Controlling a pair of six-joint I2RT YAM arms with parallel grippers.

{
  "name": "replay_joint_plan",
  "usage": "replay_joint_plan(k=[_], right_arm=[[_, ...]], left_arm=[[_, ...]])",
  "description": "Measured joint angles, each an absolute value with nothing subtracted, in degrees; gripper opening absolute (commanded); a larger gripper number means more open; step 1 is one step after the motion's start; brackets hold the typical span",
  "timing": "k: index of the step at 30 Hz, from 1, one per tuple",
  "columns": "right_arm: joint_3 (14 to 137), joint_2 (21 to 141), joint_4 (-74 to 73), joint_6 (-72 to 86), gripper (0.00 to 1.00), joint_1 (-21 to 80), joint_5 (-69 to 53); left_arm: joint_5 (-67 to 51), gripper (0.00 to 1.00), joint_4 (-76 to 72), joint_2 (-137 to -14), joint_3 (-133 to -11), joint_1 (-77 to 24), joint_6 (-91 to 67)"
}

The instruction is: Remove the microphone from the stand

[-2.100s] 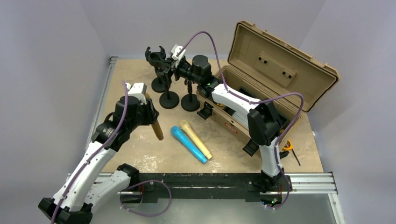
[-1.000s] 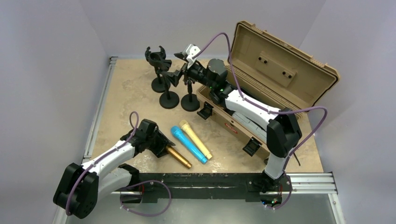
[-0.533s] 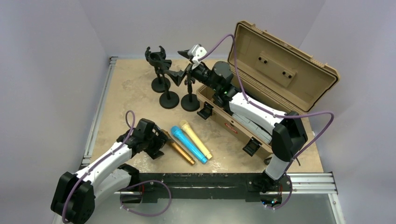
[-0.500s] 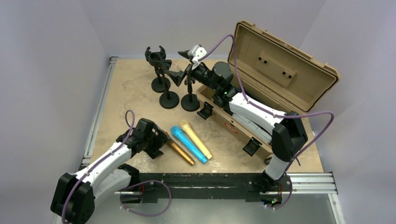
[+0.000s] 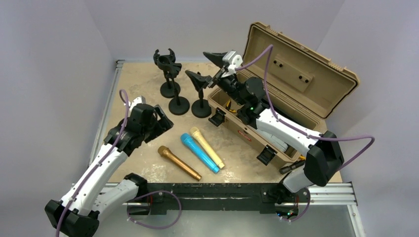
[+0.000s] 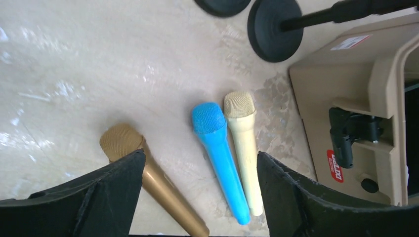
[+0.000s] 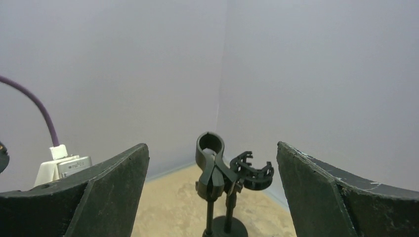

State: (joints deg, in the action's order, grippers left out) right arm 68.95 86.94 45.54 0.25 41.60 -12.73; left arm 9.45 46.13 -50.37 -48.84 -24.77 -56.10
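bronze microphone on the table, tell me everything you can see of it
The bronze microphone has a rounded mesh head and a smooth, shiny, metallic-looking handle of the same coppery colour, which seems to narrow slightly toward the tail. It lies flat on the table, off any stand, with its head toward the far left and its tail toward the near edge. It lies roughly parallel to the blue microphone, to that one's left, with a gap between them. Only the tabletop touches it; the left hand is open above it.

Your gold microphone [image 5: 179, 162] lies on the surface [image 5: 143, 89] beside the blue microphone [image 5: 199, 152]; your left claw [image 5: 162, 120] hangs open nearby.
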Motion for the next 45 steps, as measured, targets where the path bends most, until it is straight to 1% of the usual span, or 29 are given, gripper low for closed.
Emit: replay_joint_plan(k=[3, 8, 10, 13, 16, 20, 22, 26, 30, 33, 36, 39, 43, 45], right_arm=[[68.75, 86.17, 47.51, 3.40, 0.99, 41.60, -8.88], [68.36, 86.54, 46.83, 8.21, 0.99, 41.60, 0.25], [65.49, 85.71, 48.58, 9.52, 0.99, 41.60, 3.31], [60.05, 83.59, 51.07, 10.33, 0.99, 41.58, 5.69], [56.47, 81.25, 52.69, 9.98, 0.99, 41.58, 6.31], [55.70, 78.67, 54.57, 9.04, 0.99, 41.58, 5.93], [54.24, 76.60, 56.16, 8.69, 0.99, 41.60, 5.91], [49.52, 71.75, 59.90, 8.05, 0.99, 41.58, 5.85], [45.32, 67.75, 63.77, 7.64, 0.99, 41.45, 5.80], [44.51, 66.98, 65.47, 7.60, 0.98, 41.10, 5.32], [44.49, 67.00, 66.08, 7.60, 0.98, 40.84, 4.80], [44.47, 67.00, 66.35, 7.60, 0.98, 40.84, 4.49], [43.99, 66.98, 66.98, 7.57, 0.98, 40.84, 4.10], [43.68, 66.98, 66.98, 7.51, 0.98, 40.80, 3.88]], left_arm=[[12.01, 0.82, 47.13, -50.39, -52.27, -24.77, -52.75], [13.47, 0.81, 47.42, -50.81, -56.58, -24.77, -45.19], [13.19, 0.83, 46.54, -50.68, -57.71, -24.77, -41.82], [11.68, 0.88, 45.04, -50.46, -59.48, -24.77, -36.95], [9.10, 0.90, 43.90, -50.89, -62.96, -24.38, -33.52], [-0.16, 0.90, 42.22, -54.57, -70.17, -19.55, -32.38], [-8.27, 0.90, 38.79, -57.01, -71.66, -14.20, -34.04], [-20.36, 0.91, 32.53, -59.66, -69.78, -6.61, -39.72], [-31.31, 0.91, 23.33, -61.76, -65.67, -1.80, -48.73], [-36.80, 0.91, 14.09, -64.07, -61.84, 0.49, -56.69], [-38.57, 0.91, 7.94, -66.78, -59.48, 1.50, -62.28], [-38.26, 0.89, 5.21, -68.51, -59.33, 1.50, -65.06], [-36.25, 0.86, 3.42, -70.46, -60.20, 1.50, -66.24], [-34.57, 0.87, 3.88, -72.07, -61.63, 1.50, -66.41]])
